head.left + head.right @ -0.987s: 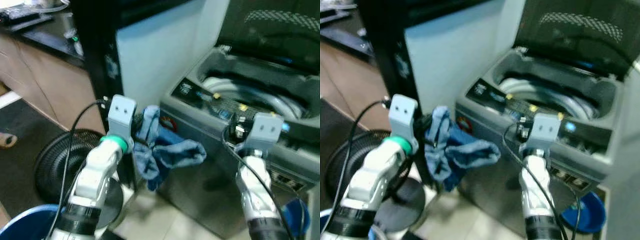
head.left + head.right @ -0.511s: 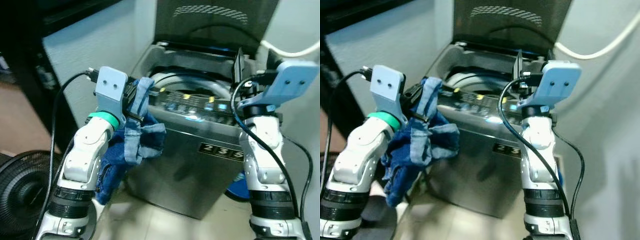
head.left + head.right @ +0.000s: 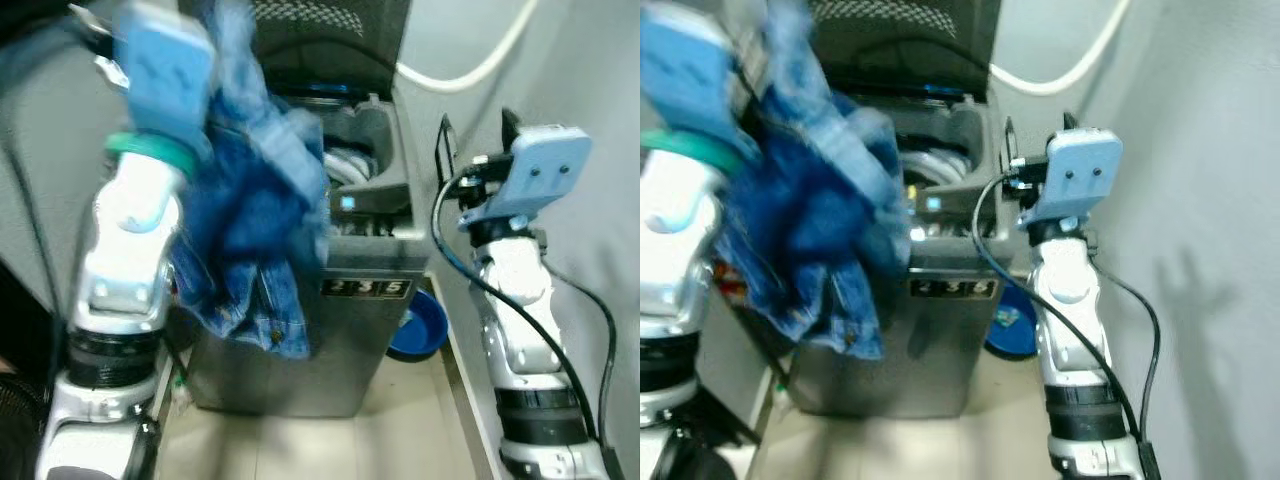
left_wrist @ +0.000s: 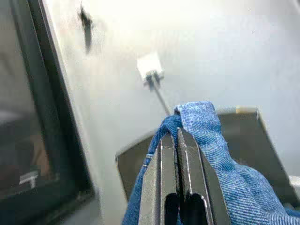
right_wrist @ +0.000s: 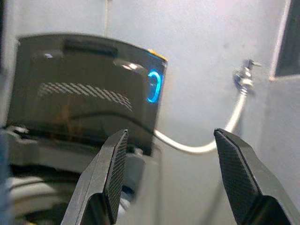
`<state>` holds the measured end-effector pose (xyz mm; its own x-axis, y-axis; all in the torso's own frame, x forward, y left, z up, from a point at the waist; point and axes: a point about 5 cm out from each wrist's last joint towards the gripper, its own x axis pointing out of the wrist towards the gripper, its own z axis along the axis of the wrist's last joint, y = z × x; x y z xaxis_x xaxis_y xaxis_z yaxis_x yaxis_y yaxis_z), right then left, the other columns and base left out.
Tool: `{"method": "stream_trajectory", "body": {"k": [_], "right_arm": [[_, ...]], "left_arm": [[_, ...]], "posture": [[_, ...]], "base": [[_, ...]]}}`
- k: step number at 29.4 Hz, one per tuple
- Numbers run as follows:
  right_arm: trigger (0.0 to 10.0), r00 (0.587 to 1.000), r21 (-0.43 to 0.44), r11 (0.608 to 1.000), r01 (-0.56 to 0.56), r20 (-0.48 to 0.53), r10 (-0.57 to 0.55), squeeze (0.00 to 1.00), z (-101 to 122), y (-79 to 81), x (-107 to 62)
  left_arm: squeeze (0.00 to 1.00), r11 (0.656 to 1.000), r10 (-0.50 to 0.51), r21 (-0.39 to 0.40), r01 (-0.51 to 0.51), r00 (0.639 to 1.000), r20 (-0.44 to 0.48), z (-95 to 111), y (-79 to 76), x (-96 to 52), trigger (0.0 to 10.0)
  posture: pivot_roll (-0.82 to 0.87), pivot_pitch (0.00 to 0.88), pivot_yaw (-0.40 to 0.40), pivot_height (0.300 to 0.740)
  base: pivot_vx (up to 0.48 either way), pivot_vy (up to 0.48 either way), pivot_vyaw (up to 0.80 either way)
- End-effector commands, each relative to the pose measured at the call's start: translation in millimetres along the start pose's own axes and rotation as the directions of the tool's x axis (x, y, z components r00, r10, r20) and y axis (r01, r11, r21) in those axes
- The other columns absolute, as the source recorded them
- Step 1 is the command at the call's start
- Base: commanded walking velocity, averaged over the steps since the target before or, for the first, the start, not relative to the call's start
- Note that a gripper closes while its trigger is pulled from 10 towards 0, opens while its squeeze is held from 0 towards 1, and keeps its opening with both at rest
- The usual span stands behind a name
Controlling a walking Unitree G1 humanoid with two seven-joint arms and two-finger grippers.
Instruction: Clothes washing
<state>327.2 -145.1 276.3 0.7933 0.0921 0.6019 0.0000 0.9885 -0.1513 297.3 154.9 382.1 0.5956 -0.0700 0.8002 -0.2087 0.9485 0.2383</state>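
Blue denim, a crumpled garment [image 3: 255,230], is hanging from the left pincer [image 4: 177,140], whose two black fingers [image 4: 157,178] are pressing together on a fold of the cloth, as the left wrist view is showing. The left arm is holding this denim garment high, at about ten o'clock of the head views, and the cloth is draping down in front of the washing machine [image 3: 340,330], covering a part of its left front side. The machine is a grey top-loader with its dark lid [image 5: 84,89] standing open; a small blue light is glowing on the lid edge in the right wrist view, and a lit spot is shining on the control panel [image 3: 365,205]. Part of the pale drum rim [image 3: 345,165] is showing behind the cloth. The right pincer [image 5: 171,180] is standing released, its fingers [image 5: 236,173] wide apart and grasping nothing, raised beside the machine at about two o'clock and pointing toward the open lid. A white hose [image 3: 470,65] is curving along the grey wall [image 3: 1200,150] at twelve to one o'clock, going up to a tap [image 5: 243,77]. A blue basin [image 3: 415,325] is lying on the floor just beside the machine, between it and the right arm, at about five o'clock.
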Motion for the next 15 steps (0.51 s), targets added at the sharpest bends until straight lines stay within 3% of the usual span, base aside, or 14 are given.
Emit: {"method": "stream_trajectory", "body": {"k": [1,2,7,12,13,15], "right_arm": [[10.0,0.999,-0.02,1.0,-0.013,-0.03,0.012,0.0,-4.9,-3.3,-1.8],[10.0,0.99,-0.03,0.992,-0.126,-0.07,0.124,0.0,-8.9,2.9,-0.8],[10.0,0.98,-0.023,0.983,-0.183,-0.082,0.181,0.0,-10.0,6.3,-0.4],[10.0,0.972,0.038,0.973,-0.227,-0.047,0.229,0.0,-5.3,12.3,0.8],[10.0,0.968,0.109,0.963,-0.248,-0.013,0.251,0.0,-0.8,19.3,1.3],[10.0,0.967,0.122,0.96,-0.251,-0.009,0.254,0.0,-0.2,21.4,1.1]], "left_arm": [[0.0,1.0,0.01,0.022,-0.009,1.0,-0.01,-2.1,-1.8,-2.1,10.0],[0.0,0.991,0.116,0.066,-0.112,0.992,-0.045,-5.0,7.2,-4.5,10.0],[0.0,0.984,0.163,0.079,-0.157,0.984,-0.072,-8.2,10.4,-6.8,10.0],[0.0,0.984,0.173,0.068,-0.166,0.979,-0.106,-14.1,7.0,-12.1,10.0],[0.0,0.98,0.196,0.057,-0.189,0.971,-0.136,-18.9,3.4,-17.0,10.0],[0.0,0.977,0.209,0.063,-0.202,0.968,-0.137,-19.8,2.6,-17.9,10.0]], "posture": [[0.08,0.0,0.034,0.74],[0.08,0.0,0.022,0.74],[0.09,0.0,0.018,0.74],[0.09,0.0,0.006,0.74],[0.09,0.0,0.001,0.74],[0.09,0.0,-0.001,0.74]], "base": [[0.0,0.0,-0.8],[0.0,0.0,-0.8],[0.0,0.0,-0.8],[0.0,0.0,0.0],[0.311,0.0,0.0],[0.343,0.0,0.0]]}}
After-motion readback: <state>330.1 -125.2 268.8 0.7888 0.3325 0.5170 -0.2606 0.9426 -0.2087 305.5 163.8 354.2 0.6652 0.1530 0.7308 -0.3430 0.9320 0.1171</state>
